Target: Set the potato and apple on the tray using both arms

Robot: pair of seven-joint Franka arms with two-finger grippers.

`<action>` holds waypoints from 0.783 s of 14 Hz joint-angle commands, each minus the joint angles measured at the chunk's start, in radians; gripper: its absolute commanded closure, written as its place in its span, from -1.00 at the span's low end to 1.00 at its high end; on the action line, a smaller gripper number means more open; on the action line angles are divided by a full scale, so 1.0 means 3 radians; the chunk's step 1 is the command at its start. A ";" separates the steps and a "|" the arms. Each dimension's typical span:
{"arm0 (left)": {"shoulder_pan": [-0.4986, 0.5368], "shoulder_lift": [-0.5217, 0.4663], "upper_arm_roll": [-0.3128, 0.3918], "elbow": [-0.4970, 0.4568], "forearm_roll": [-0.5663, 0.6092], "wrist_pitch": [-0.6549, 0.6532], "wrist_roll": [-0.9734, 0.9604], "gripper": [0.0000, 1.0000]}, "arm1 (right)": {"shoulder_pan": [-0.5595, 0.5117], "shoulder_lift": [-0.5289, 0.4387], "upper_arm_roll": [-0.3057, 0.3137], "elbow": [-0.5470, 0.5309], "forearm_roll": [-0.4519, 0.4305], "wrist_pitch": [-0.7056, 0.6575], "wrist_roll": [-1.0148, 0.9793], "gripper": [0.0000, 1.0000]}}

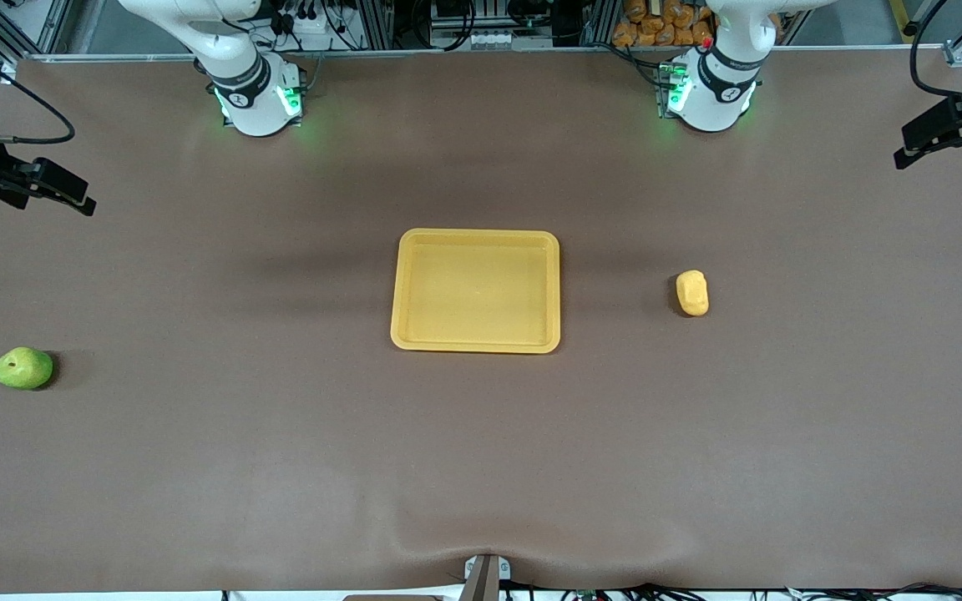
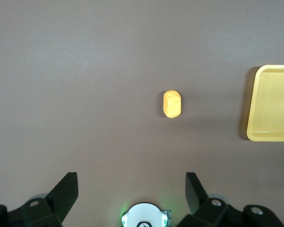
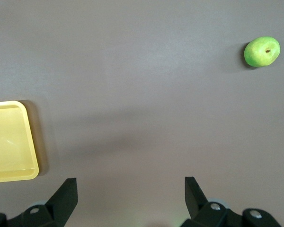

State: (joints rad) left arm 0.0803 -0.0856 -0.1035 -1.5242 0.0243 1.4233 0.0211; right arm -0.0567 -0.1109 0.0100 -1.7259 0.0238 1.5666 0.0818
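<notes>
The yellow-orange tray [image 1: 397, 292] lies empty at the table's middle; its edge also shows in both wrist views [image 2: 272, 104] [image 3: 9, 142]. The potato [image 1: 692, 293] [image 2: 172, 104] lies beside the tray toward the left arm's end. The green apple [image 1: 23, 368] [image 3: 262, 51] rests toward the right arm's end, nearer to the front camera than the tray. My left gripper [image 2: 131, 182] hangs open high over the table by its own base, holding nothing. My right gripper [image 3: 131, 184] is also open and empty, high over bare table. Both hands appear in the front view.
The arm bases [image 1: 255, 96] [image 1: 711, 92] glow green along the table's edge farthest from the front camera. My black grippers [image 1: 38, 188] [image 1: 949, 129] reach in over each end of the brown table.
</notes>
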 commanded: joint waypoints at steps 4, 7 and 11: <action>0.0024 -0.0027 -0.0039 0.0029 -0.0015 -0.0050 0.0017 -1.00 | 0.0031 -0.0004 -0.0018 0.0062 -0.0033 0.0019 -0.0032 -1.00; 0.0024 -0.0027 -0.0039 0.0039 -0.0015 -0.0050 0.0006 -1.00 | 0.0025 0.0001 -0.0018 0.0062 -0.0028 0.0014 -0.0032 -1.00; 0.0029 -0.0037 -0.0039 0.0013 -0.0020 -0.0126 0.0001 -1.00 | 0.0031 0.0001 -0.0018 0.0062 -0.0033 0.0014 -0.0037 -1.00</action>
State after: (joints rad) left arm 0.0818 -0.0856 -0.1103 -1.5218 0.0243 1.4182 0.0204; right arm -0.0567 -0.1108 0.0100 -1.7186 0.0225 1.5732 0.0762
